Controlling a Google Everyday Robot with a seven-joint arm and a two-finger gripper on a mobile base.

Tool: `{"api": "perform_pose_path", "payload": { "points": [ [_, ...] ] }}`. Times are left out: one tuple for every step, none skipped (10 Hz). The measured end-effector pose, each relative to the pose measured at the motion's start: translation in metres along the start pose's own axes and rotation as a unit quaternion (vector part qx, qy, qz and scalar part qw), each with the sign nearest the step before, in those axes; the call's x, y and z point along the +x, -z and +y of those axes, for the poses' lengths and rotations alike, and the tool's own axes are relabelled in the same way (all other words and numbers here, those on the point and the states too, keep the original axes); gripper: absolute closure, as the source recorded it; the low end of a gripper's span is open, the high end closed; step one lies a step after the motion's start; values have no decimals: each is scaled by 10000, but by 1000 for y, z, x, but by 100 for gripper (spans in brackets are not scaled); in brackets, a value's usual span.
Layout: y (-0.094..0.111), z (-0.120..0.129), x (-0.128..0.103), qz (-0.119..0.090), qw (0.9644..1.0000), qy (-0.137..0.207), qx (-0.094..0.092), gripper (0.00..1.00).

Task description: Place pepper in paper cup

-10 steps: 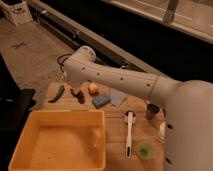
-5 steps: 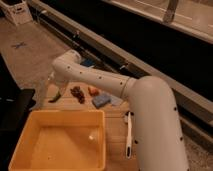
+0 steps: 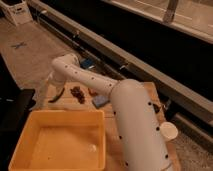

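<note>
The pepper (image 3: 59, 95) shows as a small dark curved sliver at the left end of the wooden table (image 3: 150, 95). My gripper (image 3: 53, 85) hangs at the end of the white arm (image 3: 95, 82), just above and left of the pepper, and stands open with nothing visibly held. Most of it is hidden behind the wrist. The paper cup (image 3: 168, 131), short and white, stands at the table's far right edge, well away from the gripper.
A large yellow bin (image 3: 55, 142) fills the near left of the table. A brown clump (image 3: 77, 92), an orange item (image 3: 93, 92) and a blue sponge (image 3: 100, 100) lie right of the pepper. A dark rail (image 3: 150, 65) runs behind the table.
The arm has stretched further left and its wrist has come down over the table's left end by the pepper. The arm has moved aside, so the paper cup now shows at the right.
</note>
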Motion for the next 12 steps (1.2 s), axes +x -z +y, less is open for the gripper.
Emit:
{"api": "perform_pose_path", "payload": {
  "points": [
    [-9, 3, 4, -78, 10000, -54, -2, 35],
    [-10, 5, 7, -90, 9999, -86, 7, 35],
    [-10, 6, 7, -89, 9999, -88, 3, 35],
    [-10, 6, 7, -91, 9999, -85, 2, 35],
    [-10, 6, 7, -89, 9999, -86, 3, 35],
    [-10, 6, 7, -80, 9999, -79, -13, 35],
    [-10, 5, 8, -80, 9999, -89, -56, 35],
    [-13, 8, 12, -100, 9996, -132, -240, 35],
    [-23, 15, 17, -154, 9987, -184, -454, 35],
    [-30, 22, 21, -193, 9978, -239, -580, 35],
    [-37, 32, 29, -237, 9967, -342, -703, 35],
    [-40, 39, 34, -281, 9955, -427, -802, 35]
  ]
}}
